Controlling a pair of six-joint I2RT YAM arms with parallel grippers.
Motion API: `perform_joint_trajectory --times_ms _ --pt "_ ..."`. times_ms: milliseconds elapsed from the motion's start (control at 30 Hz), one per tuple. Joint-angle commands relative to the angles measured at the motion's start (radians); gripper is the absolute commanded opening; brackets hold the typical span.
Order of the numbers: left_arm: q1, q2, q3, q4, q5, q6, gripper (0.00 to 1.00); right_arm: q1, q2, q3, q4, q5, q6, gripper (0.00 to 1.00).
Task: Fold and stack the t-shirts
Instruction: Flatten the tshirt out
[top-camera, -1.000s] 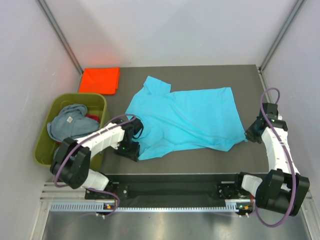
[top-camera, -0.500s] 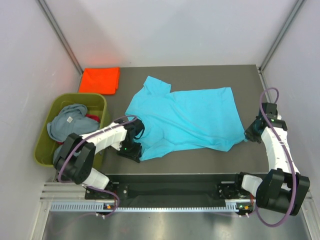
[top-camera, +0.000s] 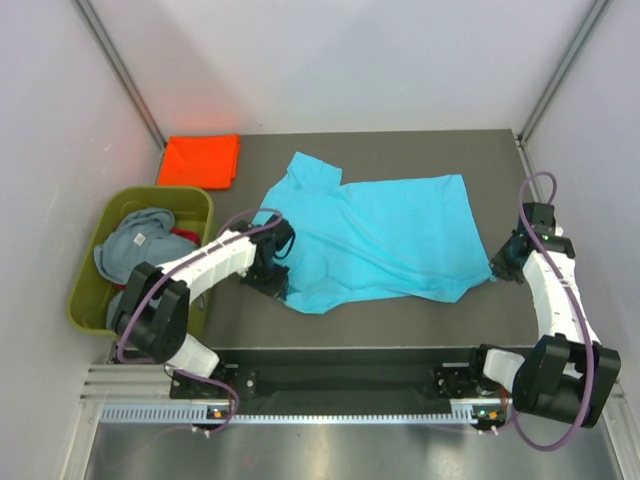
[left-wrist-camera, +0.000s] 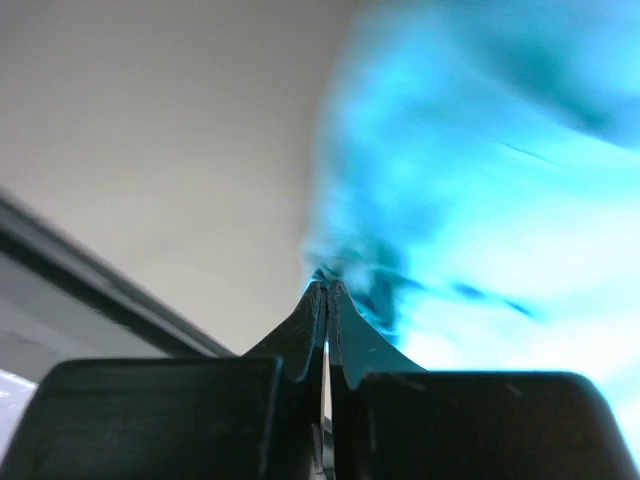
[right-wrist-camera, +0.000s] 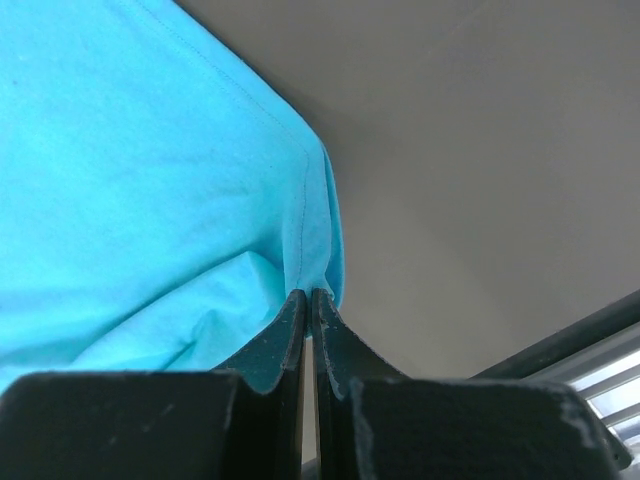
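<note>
Up close, left tool (left-wrist-camera: 327, 290), right tool (right-wrist-camera: 307, 296) pinching turquoise t-shirt (top-camera: 390, 235)

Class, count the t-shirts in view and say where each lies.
4. The turquoise t-shirt lies spread on the table; the orange-red t-shirt sits folded at its far left corner; the grey-blue t-shirt and a red t-shirt lie in the olive-green tub. More may be hidden there.

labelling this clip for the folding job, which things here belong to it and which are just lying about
Belong to the job:
turquoise t-shirt, on the table
orange-red t-shirt, folded, far left
grey-blue t-shirt and red t-shirt, in the olive-green tub

Just lying about:
olive-green tub
</note>
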Motion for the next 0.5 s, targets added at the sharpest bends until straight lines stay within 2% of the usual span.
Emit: perform_joint_trajectory --times_ms 0,133,300,433,467 --pt "0.002 0.046 0.206 -0.062 -0.081 0.183 0.0 0.01 0.013 0.056 0.01 0.031 -0.036 0.0" --pt "0.002 0.075 0.314 -0.115 -0.102 0.291 0.0 0.009 0.025 0.082 0.024 0.011 -0.067 0.0" --pt "0.007 0.051 0.435 -0.078 -0.153 0.401 0.0 0.009 0.022 0.11 0.075 -0.039 -0.071 0.0" --pt "0.025 0.077 0.628 -0.024 -0.279 0.631 0.0 0.009 0.074 0.151 0.107 -0.136 -0.076 0.0" --pt "0.03 0.083 0.715 -0.013 -0.296 0.679 0.0 0.009 0.085 0.172 0.13 -0.154 -0.08 0.0"
